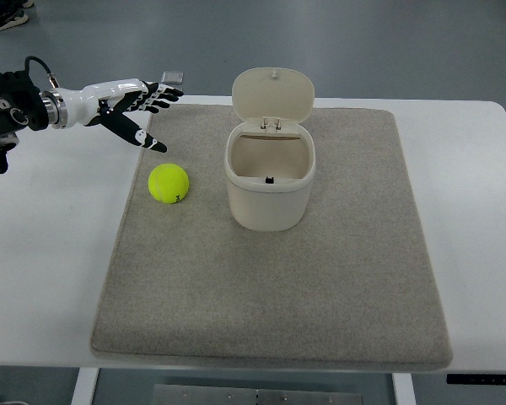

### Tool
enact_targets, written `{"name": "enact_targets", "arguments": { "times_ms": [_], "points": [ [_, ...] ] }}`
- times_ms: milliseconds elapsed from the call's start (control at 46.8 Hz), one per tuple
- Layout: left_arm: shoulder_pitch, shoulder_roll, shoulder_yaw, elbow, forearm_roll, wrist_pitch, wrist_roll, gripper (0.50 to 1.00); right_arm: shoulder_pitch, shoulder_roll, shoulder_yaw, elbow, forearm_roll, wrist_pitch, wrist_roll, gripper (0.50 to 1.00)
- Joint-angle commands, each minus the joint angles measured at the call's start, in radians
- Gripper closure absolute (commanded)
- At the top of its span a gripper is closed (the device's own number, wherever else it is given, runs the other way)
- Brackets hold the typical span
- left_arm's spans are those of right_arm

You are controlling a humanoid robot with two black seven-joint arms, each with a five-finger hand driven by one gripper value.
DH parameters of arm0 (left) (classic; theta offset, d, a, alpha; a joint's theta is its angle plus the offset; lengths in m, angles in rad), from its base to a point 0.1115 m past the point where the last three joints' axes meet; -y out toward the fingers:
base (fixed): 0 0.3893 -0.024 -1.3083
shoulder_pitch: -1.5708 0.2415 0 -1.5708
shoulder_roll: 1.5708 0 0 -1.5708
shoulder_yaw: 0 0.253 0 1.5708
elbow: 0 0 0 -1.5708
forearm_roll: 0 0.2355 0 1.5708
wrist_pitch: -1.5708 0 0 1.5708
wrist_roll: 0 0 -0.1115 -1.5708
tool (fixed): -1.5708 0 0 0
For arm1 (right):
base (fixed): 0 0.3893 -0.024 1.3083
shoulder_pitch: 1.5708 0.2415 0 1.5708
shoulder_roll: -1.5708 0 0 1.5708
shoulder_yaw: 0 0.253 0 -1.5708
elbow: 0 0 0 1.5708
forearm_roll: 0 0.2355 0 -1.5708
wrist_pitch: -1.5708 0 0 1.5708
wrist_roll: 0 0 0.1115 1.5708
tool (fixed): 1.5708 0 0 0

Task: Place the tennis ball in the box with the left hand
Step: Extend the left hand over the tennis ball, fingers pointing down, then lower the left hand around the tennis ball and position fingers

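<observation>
Plainly, my left hand [139,105] hovered with fingers spread wide and empty, the tennis ball [168,183] lying just below and right of it, left of the open box [270,181].

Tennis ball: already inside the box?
No, the tennis ball lies on the grey mat to the left of the open box, with the left hand open above it.

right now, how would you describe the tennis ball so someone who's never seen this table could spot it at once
A white table carries a grey mat, and a cream bin with its lid flipped up stands on the mat's far half. The tennis ball lies on the mat just left of that bin, below the left hand. It is the only round, bright yellow-green thing there.
</observation>
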Motion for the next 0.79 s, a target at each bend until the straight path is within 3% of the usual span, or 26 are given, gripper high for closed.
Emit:
{"name": "enact_targets", "arguments": {
  "times_ms": [0,192,769],
  "points": [
    [-0.015,0.017,-0.001,0.001,0.034,-0.019,0.0,0.516,0.0,0.0,0.0,0.0,0.0,0.001,0.0,0.599],
    [-0.027,0.051,-0.01,-0.002,0.203,-0.038,-0.003,0.514,0.0,0.0,0.0,0.0,0.0,-0.001,0.0,0.599],
    [-0.037,0.049,-0.002,-0.091,0.277,-0.061,-0.007,0.516,0.0,0.0,0.0,0.0,0.0,0.001,0.0,0.599]
  ]
}}
